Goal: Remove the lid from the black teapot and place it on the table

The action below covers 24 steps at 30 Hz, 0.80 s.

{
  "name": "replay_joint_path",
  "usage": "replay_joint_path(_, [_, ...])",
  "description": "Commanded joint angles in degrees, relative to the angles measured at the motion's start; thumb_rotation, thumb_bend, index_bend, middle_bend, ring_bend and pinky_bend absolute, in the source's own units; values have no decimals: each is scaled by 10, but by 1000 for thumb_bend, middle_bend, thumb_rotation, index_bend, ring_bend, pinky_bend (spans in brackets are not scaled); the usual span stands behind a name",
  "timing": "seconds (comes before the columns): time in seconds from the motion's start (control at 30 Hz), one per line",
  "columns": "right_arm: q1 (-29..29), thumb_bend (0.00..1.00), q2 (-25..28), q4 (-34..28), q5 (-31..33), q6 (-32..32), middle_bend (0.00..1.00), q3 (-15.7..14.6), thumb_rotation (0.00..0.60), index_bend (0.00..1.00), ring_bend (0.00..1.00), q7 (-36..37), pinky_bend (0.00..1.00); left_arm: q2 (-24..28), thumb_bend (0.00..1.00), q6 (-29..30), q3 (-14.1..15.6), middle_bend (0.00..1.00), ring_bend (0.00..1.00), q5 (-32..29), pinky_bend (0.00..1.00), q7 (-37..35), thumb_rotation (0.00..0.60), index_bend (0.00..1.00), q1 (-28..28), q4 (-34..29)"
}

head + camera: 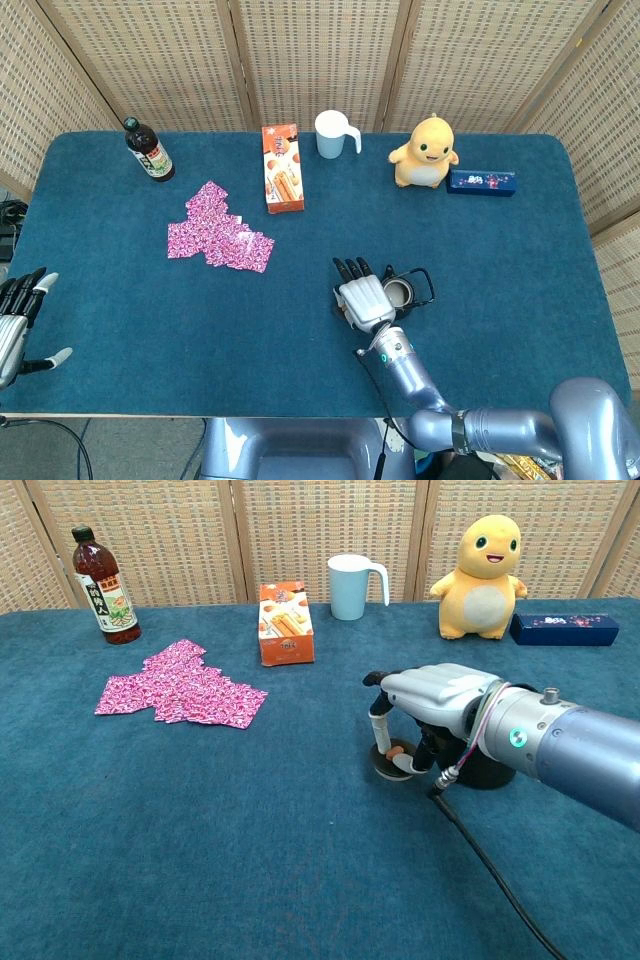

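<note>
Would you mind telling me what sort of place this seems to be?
Probably a staged robot test area: a blue-carpeted table enclosed by woven screens, with unrelated props like a plush toy and a snack box.
</note>
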Motion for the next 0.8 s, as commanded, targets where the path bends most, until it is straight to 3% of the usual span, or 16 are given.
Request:
replay_joint_path(0.03, [-5,171,10,-14,-12,8,0,2,600,156,0,10,0,-1,119,0,0,0,0,0,0,1,600,0,0,1])
replay_joint_path(0.1, [-8,108,22,-29,-16,12,0,2,600,117,0,12,0,-1,120,0,0,0,0,0,0,1,600,0,0,1])
replay_joint_path(0.23, [-31,94,80,-92,-56,40,0,-1,600,117,0,33,0,-1,119,2,0,0,0,1,0,4,600,0,0,-1])
replay_joint_path(0.43, [-81,78,186,-151,-157,75,0,-36,600,117,0,87,0,-3,120,6,3,0,0,7,0,10,600,0,2,-3])
replay_joint_path(0.53, [-102,56,223,-149,-210,90,0,-57,600,109,0,113,0,-4,120,8,3,0,0,9,0,14,600,0,2,-4])
replay_joint_path(0.67, [-149,1,280,-99,-327,133,0,-112,600,25,0,162,0,-9,120,12,4,0,0,14,0,22,600,0,3,-4])
replay_joint_path(0.8, [-219,0,308,-52,-372,190,0,-155,600,0,0,236,0,-13,120,22,7,0,0,21,0,34,600,0,7,-8])
